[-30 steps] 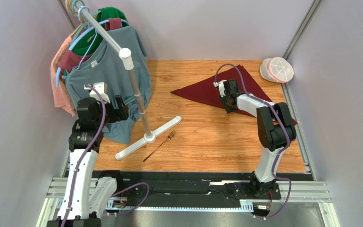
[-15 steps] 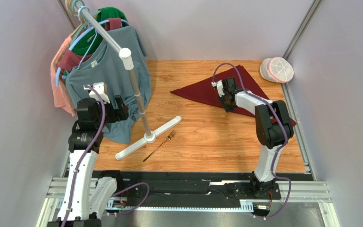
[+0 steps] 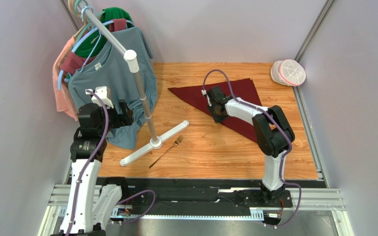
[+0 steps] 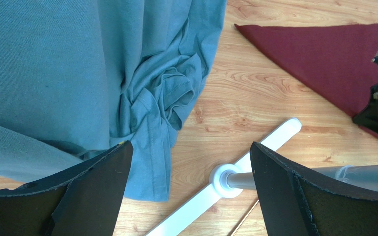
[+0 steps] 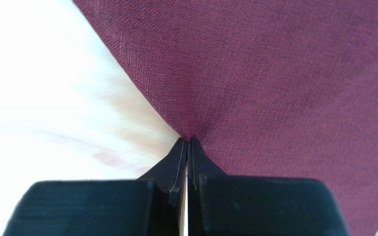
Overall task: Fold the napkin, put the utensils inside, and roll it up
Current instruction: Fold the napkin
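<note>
right gripper (image 5: 188,144) clamps napkin (image 5: 275,73) edge, jaws fully closed, cloth spreading ahead; left gripper (image 4: 188,152) spread wide, holding nothing.

1. You have a plain dark-red square cloth napkin (image 3: 191,94), with no pattern.
2. Your slim metal fork (image 3: 166,151) looks brownish-silver, though it's small here.
3. The hanging fabric shirt (image 3: 109,73) is grey-teal, the T-shaped rack base (image 3: 139,153) is white, and the plank tabletop (image 3: 210,147) is orange wood-grain.
</note>
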### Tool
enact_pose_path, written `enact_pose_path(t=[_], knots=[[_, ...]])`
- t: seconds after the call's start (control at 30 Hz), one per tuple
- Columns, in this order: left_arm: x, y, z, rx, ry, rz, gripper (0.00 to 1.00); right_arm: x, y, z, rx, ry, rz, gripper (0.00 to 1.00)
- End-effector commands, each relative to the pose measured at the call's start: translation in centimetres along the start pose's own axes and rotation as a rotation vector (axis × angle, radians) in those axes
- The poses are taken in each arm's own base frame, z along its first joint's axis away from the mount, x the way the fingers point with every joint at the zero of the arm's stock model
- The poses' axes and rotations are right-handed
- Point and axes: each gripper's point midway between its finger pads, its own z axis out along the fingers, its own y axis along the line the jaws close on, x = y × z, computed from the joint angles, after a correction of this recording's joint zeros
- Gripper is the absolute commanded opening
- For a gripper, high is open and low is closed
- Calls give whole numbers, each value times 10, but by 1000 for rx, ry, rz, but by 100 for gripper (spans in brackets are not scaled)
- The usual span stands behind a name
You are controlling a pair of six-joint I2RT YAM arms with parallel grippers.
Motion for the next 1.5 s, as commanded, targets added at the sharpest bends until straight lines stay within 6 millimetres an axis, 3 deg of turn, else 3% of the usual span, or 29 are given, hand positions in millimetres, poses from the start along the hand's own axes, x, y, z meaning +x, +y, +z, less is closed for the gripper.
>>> enact_pose_path(t=[0.0, 0.13, 0.23, 0.27, 0.33, 0.4, 0.47, 0.5, 0.57, 0.7, 0.9, 1.1, 1.47], knots=[[-18, -6, -7, 20, -61, -12, 98, 39, 61, -8, -81, 109, 87, 0], [-17, -6, -7, 24, -56, -15, 98, 36, 101, -16, -183, 92, 201, 0], [-16, -6, -6, 23, -55, -15, 98, 28, 112, -25, -207, 63, 227, 0], [-16, -6, -6, 23, -52, -16, 98, 25, 112, -28, -210, 53, 242, 3], [-16, -6, -6, 21, -50, -15, 98, 12, 104, -43, -205, 10, 253, 18], [-15, -5, -5, 21, -47, -15, 98, 6, 85, -52, -172, -12, 267, 34], [-15, -5, -5, 19, -46, -13, 98, -8, 66, -69, -166, -69, 291, 41], [-15, -5, -5, 18, -45, -12, 98, -11, 45, -71, -145, -83, 323, 44], [-14, -4, -4, 15, -42, -11, 98, -18, 19, -75, -125, -111, 365, 43], [-13, -3, -2, 9, -34, -8, 98, -26, -54, -59, -64, -139, 494, 39], [-11, 0, 1, -4, -20, -4, 98, -37, -114, -26, -26, -136, 576, 37], [-9, 2, 3, -13, -16, -2, 98, -51, -154, -6, 0, -161, 615, 37], [-8, 3, 5, -14, -8, -2, 98, -57, -182, 16, 36, -165, 605, 37]])
